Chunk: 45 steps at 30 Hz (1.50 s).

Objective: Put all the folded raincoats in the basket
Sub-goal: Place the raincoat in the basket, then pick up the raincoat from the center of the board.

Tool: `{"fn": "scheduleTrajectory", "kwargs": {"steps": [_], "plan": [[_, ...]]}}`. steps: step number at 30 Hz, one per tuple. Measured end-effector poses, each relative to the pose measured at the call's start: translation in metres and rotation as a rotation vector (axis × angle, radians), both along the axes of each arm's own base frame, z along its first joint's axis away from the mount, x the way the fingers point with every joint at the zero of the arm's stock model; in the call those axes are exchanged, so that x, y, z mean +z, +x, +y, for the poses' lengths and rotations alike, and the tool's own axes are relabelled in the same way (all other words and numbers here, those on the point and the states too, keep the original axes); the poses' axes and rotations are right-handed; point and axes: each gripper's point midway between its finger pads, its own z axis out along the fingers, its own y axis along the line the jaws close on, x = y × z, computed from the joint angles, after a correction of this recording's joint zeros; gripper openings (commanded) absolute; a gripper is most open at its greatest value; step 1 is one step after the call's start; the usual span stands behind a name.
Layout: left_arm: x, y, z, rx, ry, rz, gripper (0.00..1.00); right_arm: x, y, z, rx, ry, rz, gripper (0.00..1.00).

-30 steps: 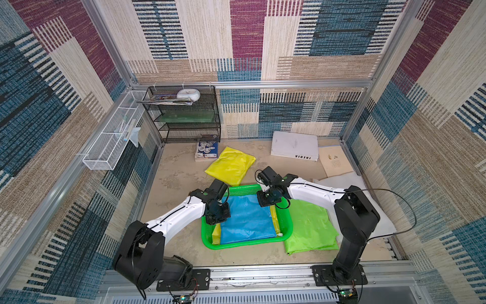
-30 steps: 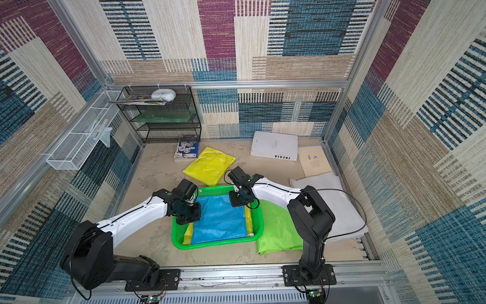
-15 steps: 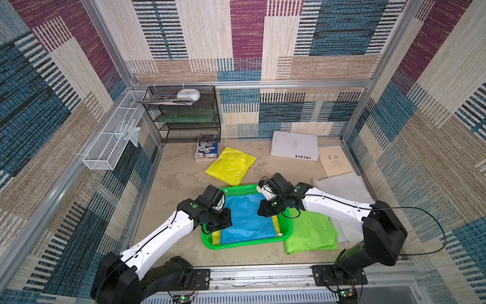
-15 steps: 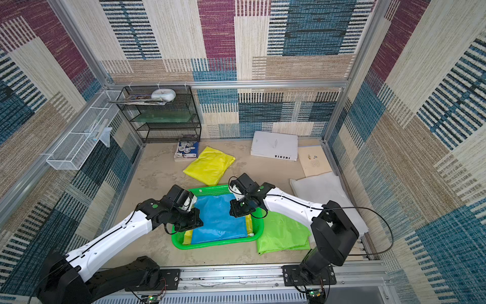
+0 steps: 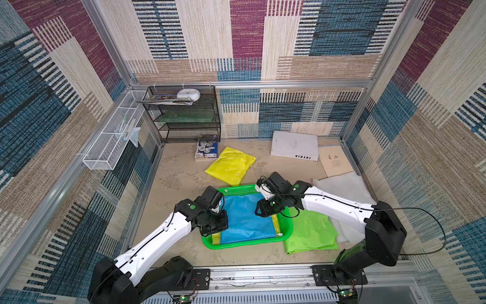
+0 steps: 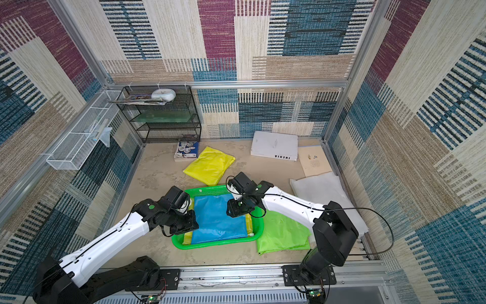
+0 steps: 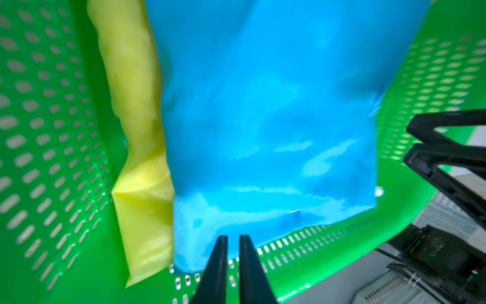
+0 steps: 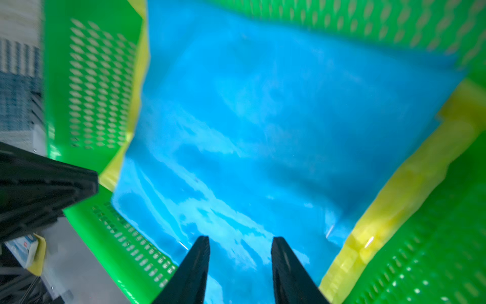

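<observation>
Both top views show the blue raincoat lying flat inside the basket. It rests on a yellow one, whose edges show along its left and right sides. The basket sits on the bench, at the near side between the two arms.

The step in hand looks like the release, since the raincoat is down and neither hand has hold of it. In the left wrist view the left hand is open only a crack and holds nothing. Its tips are just over the raincoat's edge on the left side. In the right wrist view the right hand is clearly parted and empty, with its tips just above the raincoat's far right part.

Next, I judge, both hands need to rise straight up, clear of the basket walls, without snagging the slick plastic.

A lime raincoat lies just right of the basket, and another yellow raincoat lies on the bench beyond it.
</observation>
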Motion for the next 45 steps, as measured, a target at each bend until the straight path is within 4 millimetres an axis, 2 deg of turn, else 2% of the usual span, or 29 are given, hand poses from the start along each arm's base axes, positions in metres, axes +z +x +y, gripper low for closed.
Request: {"fn": "scheduleTrajectory", "kwargs": {"steps": [2, 4, 7, 10, 12, 15, 19, 23, 29, 34, 43, 45], "plan": [[0.022, 0.022, 0.001, 0.019, 0.008, -0.076, 0.48, 0.035, 0.032, 0.010, -0.038, 0.050, -0.090, 0.57], [0.037, 0.039, 0.004, 0.040, 0.015, -0.118, 0.52, 0.060, 0.069, 0.014, -0.082, 0.087, -0.148, 0.59], [0.048, 0.059, 0.011, 0.072, 0.027, -0.152, 0.52, 0.073, 0.130, 0.012, -0.156, 0.121, -0.172, 0.63], [0.050, 0.066, 0.015, 0.076, 0.030, -0.158, 0.53, 0.064, 0.184, 0.010, -0.197, 0.169, -0.119, 0.66], [0.049, 0.063, 0.014, 0.066, 0.018, -0.141, 0.53, 0.048, 0.217, 0.012, -0.219, 0.217, -0.059, 0.66], [0.046, 0.057, 0.013, 0.053, -0.003, -0.125, 0.52, 0.023, 0.247, 0.024, -0.228, 0.260, 0.008, 0.66], [0.039, 0.046, 0.016, 0.043, -0.007, -0.111, 0.53, -0.013, 0.262, 0.037, -0.240, 0.297, 0.105, 0.63], [0.025, 0.037, 0.019, 0.039, -0.001, -0.070, 0.53, -0.062, 0.269, 0.031, -0.293, 0.287, 0.211, 0.61], [0.008, 0.027, 0.020, 0.030, -0.001, -0.018, 0.53, -0.100, 0.269, 0.038, -0.311, 0.297, 0.285, 0.55], [0.001, 0.022, 0.020, 0.020, -0.001, 0.001, 0.53, -0.107, 0.270, 0.046, -0.297, 0.346, 0.312, 0.46], [0.004, 0.024, 0.018, 0.009, -0.006, -0.009, 0.53, -0.116, 0.273, 0.048, -0.290, 0.361, 0.303, 0.01], [0.006, 0.025, 0.016, 0.005, -0.015, -0.011, 0.53, -0.115, 0.274, 0.047, -0.276, 0.359, 0.289, 0.00]]}}
